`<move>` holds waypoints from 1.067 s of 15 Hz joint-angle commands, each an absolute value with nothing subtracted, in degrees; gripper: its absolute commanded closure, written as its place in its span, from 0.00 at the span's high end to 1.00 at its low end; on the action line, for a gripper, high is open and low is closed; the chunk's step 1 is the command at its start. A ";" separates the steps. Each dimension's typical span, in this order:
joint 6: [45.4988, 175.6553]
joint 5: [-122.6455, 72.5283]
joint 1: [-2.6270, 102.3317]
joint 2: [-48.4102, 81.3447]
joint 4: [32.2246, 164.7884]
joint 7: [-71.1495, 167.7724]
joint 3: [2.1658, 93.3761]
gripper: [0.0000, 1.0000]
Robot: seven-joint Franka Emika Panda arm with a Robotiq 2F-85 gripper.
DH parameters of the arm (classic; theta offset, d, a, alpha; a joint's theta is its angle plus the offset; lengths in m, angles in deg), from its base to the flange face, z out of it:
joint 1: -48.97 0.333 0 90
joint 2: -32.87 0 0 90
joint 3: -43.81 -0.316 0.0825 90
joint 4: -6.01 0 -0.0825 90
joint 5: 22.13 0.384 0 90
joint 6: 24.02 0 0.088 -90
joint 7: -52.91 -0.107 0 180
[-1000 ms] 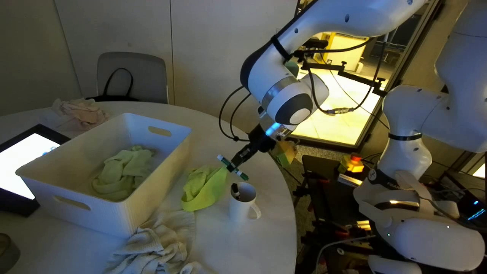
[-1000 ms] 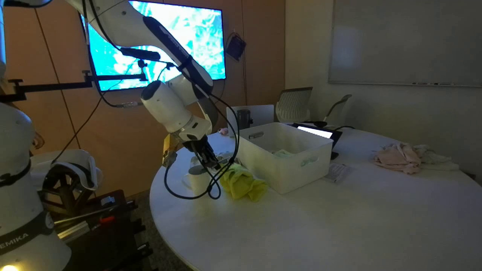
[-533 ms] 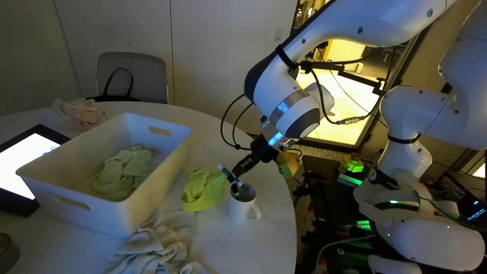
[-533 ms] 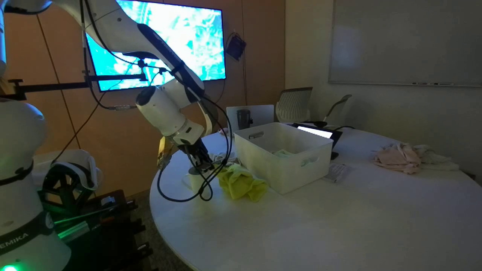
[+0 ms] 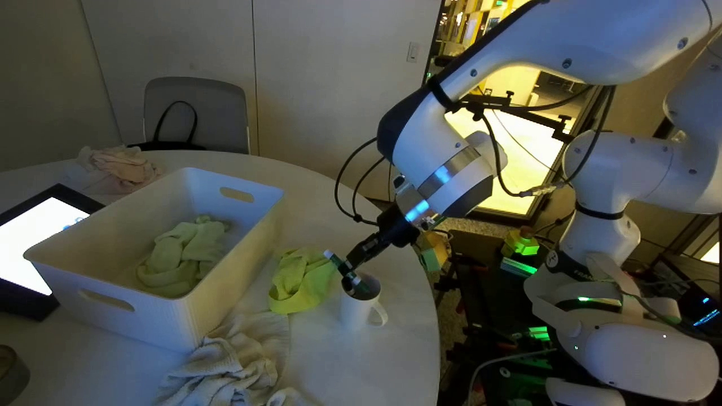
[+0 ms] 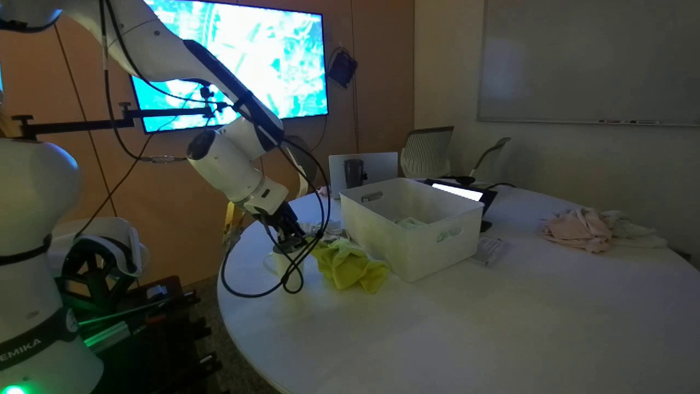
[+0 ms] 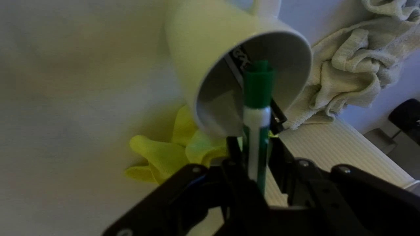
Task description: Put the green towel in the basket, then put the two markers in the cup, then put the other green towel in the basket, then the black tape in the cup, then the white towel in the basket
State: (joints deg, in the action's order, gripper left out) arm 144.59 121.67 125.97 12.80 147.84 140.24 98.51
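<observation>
My gripper [image 5: 346, 268] is shut on a green marker [image 5: 337, 261], tilted with its cap over the mouth of the white cup [image 5: 354, 313]. The wrist view shows the green cap [image 7: 258, 85] in front of the cup's opening; I cannot tell how deep it reaches. A black marker [image 7: 277, 116] stands in the cup. One green towel [image 5: 183, 254] lies in the white basket [image 5: 141, 318]. The other green towel [image 5: 302, 282] lies on the table between basket and cup. The white towel [image 5: 237, 361] lies crumpled beside the basket. I cannot make out the black tape for sure.
A tablet [image 5: 45, 242] stands behind the basket. Pinkish cloths [image 6: 579, 230] lie farther along the table. A dark cylinder [image 5: 11, 369] is cut off at the frame edge, and a dark cylinder also shows in an exterior view [image 6: 354, 173]. Loose arm cables [image 6: 306, 262] hang near the cup.
My gripper has moved down and toward the robot's base with the green marker. The marker's cap end went from above the cup to over its mouth. The base light turned green.
</observation>
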 commanded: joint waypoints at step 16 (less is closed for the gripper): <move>167.60 84.12 139.72 30.28 153.61 118.32 107.60 1.00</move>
